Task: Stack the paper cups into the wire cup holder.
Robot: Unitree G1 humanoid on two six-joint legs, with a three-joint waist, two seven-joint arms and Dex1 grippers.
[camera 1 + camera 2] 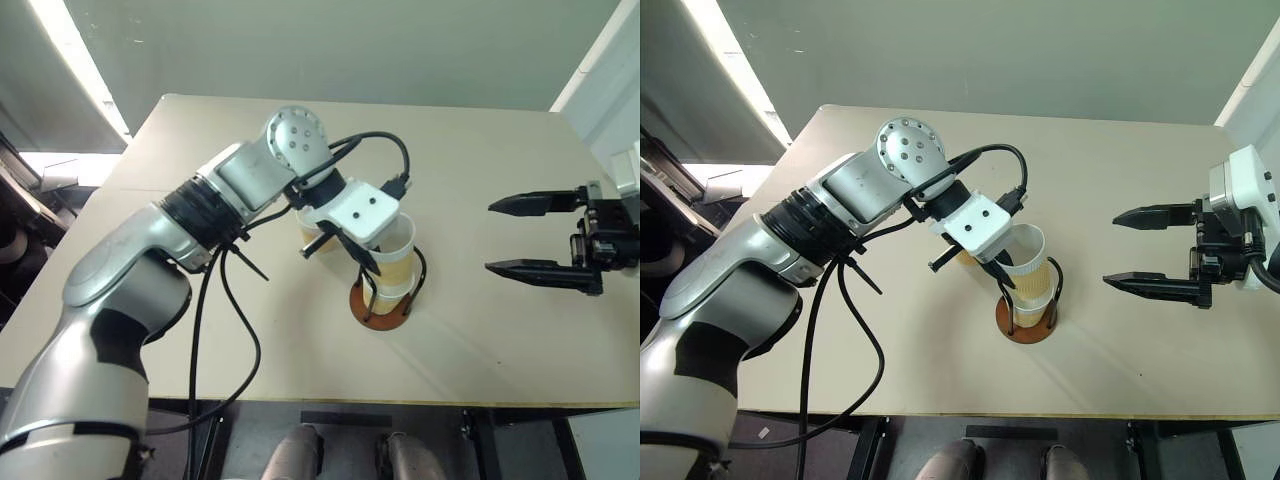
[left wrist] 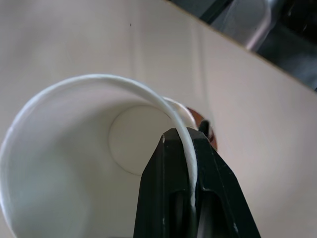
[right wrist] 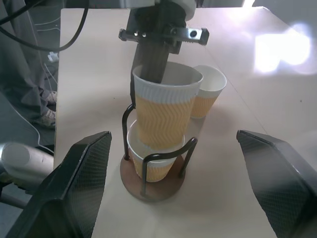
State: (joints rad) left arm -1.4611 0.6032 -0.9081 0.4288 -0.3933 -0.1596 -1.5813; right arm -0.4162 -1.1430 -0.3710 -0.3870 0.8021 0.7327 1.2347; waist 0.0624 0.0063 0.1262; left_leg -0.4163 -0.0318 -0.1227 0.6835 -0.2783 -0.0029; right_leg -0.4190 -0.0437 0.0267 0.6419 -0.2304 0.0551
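Note:
The wire cup holder (image 3: 148, 187), a brown disc with black wire loops, stands near the table's front middle. One paper cup (image 3: 154, 166) sits in it. A second paper cup (image 3: 163, 116) is nested partway into that one, standing tall and slightly tilted. My left gripper (image 2: 190, 163) is shut on this upper cup's rim, one finger inside and one outside. A third paper cup (image 3: 209, 96) stands on the table just behind the holder, partly hidden by my left wrist in the eye views. My right gripper (image 1: 490, 237) hovers open off to the right, apart from the cups.
The tan table (image 1: 500, 350) has bare surface to the right of the holder and behind it. Black cables hang from my left forearm (image 1: 230, 300) over the table's front left. The table's front edge runs close below the holder.

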